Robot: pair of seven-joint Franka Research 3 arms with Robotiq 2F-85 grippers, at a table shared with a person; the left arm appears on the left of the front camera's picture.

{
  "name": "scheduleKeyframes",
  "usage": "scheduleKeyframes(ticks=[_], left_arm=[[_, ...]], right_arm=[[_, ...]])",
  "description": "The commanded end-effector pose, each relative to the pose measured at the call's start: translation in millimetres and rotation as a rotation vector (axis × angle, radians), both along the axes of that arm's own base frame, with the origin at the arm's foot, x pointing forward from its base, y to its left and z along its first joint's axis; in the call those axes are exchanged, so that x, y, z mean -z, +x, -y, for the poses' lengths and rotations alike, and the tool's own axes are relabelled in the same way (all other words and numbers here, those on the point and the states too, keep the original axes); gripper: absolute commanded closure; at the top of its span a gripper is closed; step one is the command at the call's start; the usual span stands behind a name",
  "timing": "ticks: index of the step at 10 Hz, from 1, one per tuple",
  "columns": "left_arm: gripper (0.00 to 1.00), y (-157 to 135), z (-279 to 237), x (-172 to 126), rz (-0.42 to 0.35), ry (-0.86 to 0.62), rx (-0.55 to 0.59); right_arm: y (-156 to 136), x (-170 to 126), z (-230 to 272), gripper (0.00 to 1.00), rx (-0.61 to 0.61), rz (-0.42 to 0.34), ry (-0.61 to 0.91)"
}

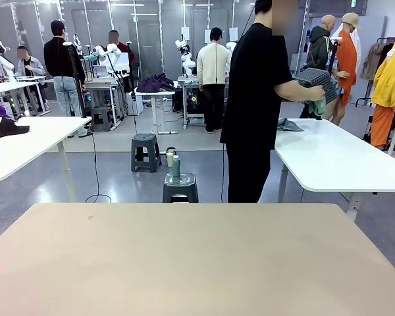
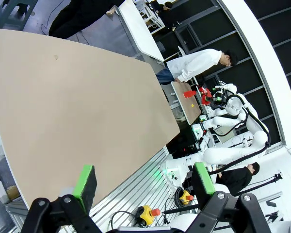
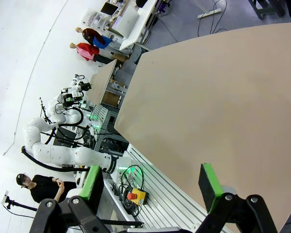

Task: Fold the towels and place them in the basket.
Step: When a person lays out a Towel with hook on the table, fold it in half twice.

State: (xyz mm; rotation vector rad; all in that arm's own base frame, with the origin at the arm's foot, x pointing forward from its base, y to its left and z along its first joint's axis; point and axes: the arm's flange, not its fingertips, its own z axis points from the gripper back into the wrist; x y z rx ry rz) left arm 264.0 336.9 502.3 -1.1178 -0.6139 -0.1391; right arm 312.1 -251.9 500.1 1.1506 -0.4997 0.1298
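**1. Edges and open room.** In the front view the table point(image 1: 197, 263) spans the whole foreground, and its far edge runs straight across. A small speck point(image 1: 89, 217) marks it near the far left. Beyond that edge stands a person point(image 1: 253, 99), turned toward a white table point(image 1: 336, 158) on the right. Two stools point(image 1: 180, 187) stand on the floor between the tables, and the nearer one carries bottles.

**2. Task items.** The person holds the basket point(image 1: 316, 79) up at chest height above the white table's far end. A towel point(image 1: 320, 107) hangs from the same hands, just under the basket. A grey cloth point(image 1: 289, 125) lies on the white table beside the person. Both task items are well apart from our table.

**3. Grippers.** The left gripper point(image 2: 144, 183) has its fingers spread with nothing between the pads. The right gripper point(image 3: 150, 187) is also spread, with nothing between its pads.

**4. Writing.** The sheets point(image 1: 185, 33) on the far wall are too small to read.

**5. View differences.** The wrist views give the table's near edge and the slotted metal frame below it. A yellow stop button point(image 2: 148, 213) lies on that frame.
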Motion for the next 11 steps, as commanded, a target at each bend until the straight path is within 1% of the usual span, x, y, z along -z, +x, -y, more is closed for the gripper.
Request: scheduleKeyframes(ticks=[1, 11], left_arm=[[0.00, -2.0, 0.6, -0.8, 0.016, -0.015, 0.006], [0.00, -2.0, 0.6, -0.8, 0.016, -0.015, 0.006]], right_arm=[[1.5, -1.0, 0.7, 0.00, -0.003, 0.020, 0.013], [1.5, -1.0, 0.7, 0.00, -0.003, 0.020, 0.013]])
